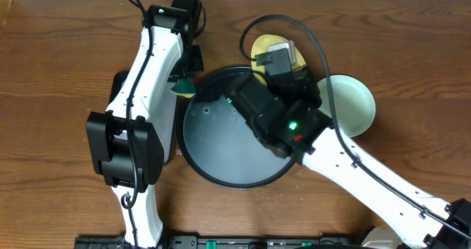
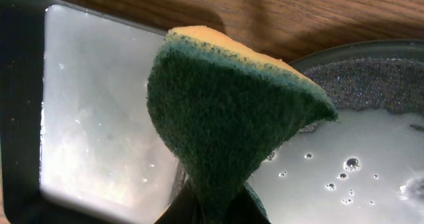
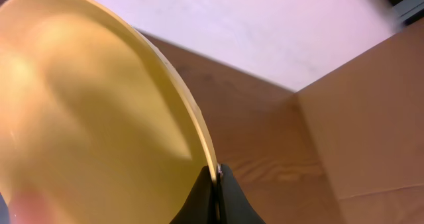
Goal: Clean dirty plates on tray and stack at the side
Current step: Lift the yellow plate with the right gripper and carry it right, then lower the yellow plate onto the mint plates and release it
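Note:
The large round black tray [image 1: 197, 159] lies mid-table, wet with droplets and holding no plate; its rim also shows in the left wrist view [image 2: 371, 78]. My right gripper [image 3: 217, 174] is shut on the rim of the pale yellow plate [image 3: 93, 111] and holds it tilted on edge above the tray's far side [image 1: 263, 44]. A mint-green plate [image 1: 352, 103] lies on the table to the right of the tray. My left gripper [image 1: 184, 78] is shut on a green and yellow sponge [image 2: 225, 111] at the tray's left rim [image 1: 182, 88].
A smaller rectangular black tray [image 2: 20, 85] with a glaring wet bottom lies just left of the round tray, mostly under my left arm in the overhead view. A cardboard box [image 3: 371, 118] stands behind the table. Black cables [image 1: 324, 65] loop over the right arm.

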### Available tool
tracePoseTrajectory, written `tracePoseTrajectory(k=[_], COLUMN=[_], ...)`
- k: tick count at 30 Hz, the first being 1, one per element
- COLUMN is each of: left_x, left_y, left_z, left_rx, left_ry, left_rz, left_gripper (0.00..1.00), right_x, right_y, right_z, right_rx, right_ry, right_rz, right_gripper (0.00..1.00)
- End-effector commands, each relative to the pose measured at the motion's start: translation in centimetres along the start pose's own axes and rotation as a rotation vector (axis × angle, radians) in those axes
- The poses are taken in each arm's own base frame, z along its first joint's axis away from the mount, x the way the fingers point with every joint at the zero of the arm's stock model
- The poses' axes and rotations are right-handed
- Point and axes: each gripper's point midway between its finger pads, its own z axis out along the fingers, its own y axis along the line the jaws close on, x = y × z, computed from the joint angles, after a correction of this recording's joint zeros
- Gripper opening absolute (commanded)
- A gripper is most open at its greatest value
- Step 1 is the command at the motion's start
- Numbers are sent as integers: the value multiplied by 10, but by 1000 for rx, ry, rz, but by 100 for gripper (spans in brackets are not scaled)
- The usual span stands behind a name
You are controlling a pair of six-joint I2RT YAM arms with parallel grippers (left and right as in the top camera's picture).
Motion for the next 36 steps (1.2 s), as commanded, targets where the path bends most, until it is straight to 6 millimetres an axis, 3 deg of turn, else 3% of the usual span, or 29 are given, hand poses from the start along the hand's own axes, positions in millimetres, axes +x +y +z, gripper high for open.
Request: tracePoseTrajectory(k=[1, 6, 12, 16, 21, 25, 30, 33, 36], left_x=[-5, -5, -5, -4, -2, -3, -3, -3, -3], left_y=[0, 0, 0, 0, 1, 1, 1, 1, 1], left_z=[-16, -16, -16, -15, -13, -13, -13, -13, -13], left_rx=[21, 21, 20, 18, 16, 16, 16, 16, 16], left_ry=[-40, -40, -39, -35, -29, -29, -29, -29, -29], left_rz=[-20, -20, -20, -19, -18, -18, -18, -18, -18], left_gripper=[8, 8, 8, 8, 8, 8, 8, 8, 8], right_x=[-14, -10, 9, 23, 39, 68, 124, 159, 192], right_y=[-28, -23, 12, 17, -6, -44, -94, -106, -106], right_z=[-15, -9, 11, 30, 60, 94, 130, 145, 156], right_rx=[140, 98, -165, -311, -412, -358, -226, -167, -145], right_ry=[-79, -54, 88, 200, 325, 449, 611, 675, 724], right_rz=[25, 62, 102, 180, 321, 462, 565, 604, 633], right_gripper=[1, 1, 1, 1, 1, 1, 1, 1, 1])
